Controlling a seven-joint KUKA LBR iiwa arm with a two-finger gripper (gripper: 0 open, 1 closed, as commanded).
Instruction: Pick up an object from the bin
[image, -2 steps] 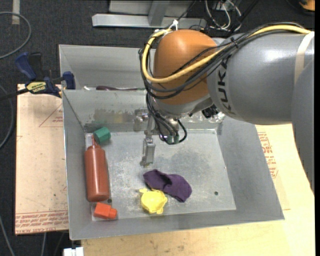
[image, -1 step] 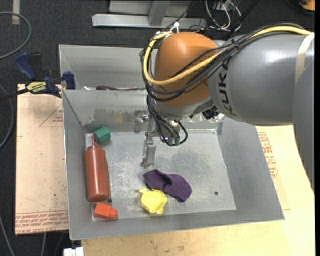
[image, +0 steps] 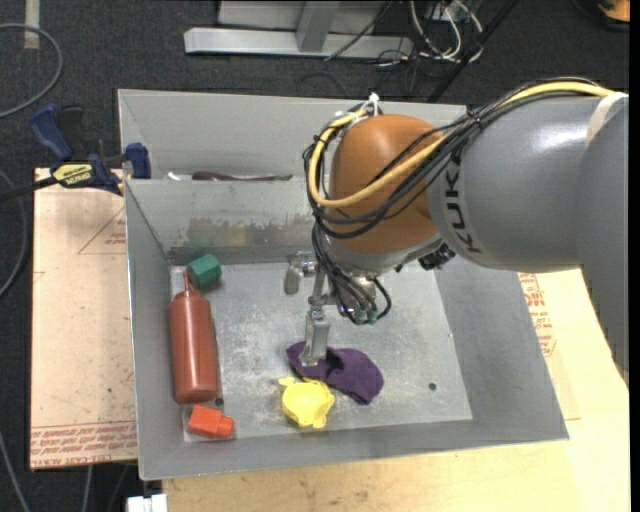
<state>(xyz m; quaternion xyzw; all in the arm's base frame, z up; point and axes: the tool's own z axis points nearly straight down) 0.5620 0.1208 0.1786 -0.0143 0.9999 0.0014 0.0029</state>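
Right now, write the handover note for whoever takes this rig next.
Gripper: low over the front middle of the bin, tip down on the left end of the purple cloth; a hold on it is not confirmed.
Things: yellow lump just in front of the cloth, touching it; red-brown bottle lying along the left wall, green block at its far end, orange block at its near end.
Done: nothing lifted.
Left: secure one thing, probably the cloth, and raise it out.

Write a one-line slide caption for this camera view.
Gripper at a purple cloth beside a yellow toy, near the front of the grey bin.
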